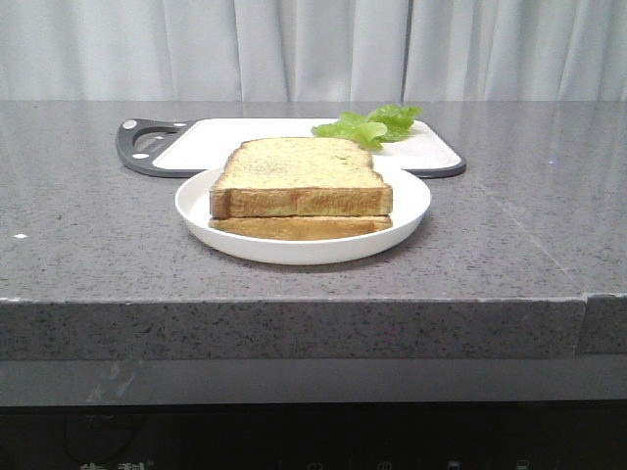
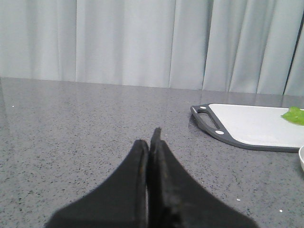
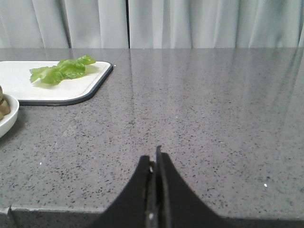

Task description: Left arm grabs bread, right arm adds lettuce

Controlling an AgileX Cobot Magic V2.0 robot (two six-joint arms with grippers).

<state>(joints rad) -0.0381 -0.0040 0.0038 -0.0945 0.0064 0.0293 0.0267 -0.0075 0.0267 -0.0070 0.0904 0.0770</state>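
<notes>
Right arm's slim black gripper (image 3: pixel 155 164), fingers pressed together, nothing between them, poised low over grey speckled stone countertop (image 3: pixel 204 123), near its front edge. White rectangular cutting board with dark rim (image 3: pixel 57 92) lies flat on countertop, well apart from gripper. Small bright green ruffled lettuce leaf (image 3: pixel 61 70) rests on board, near its rounded corner. Edge of white round plate (image 3: pixel 8 118) sits just beside board, brown bread crust (image 3: pixel 4 105) barely showing inside. Pale pleated curtain (image 3: pixel 190 23) hangs behind countertop.
</notes>
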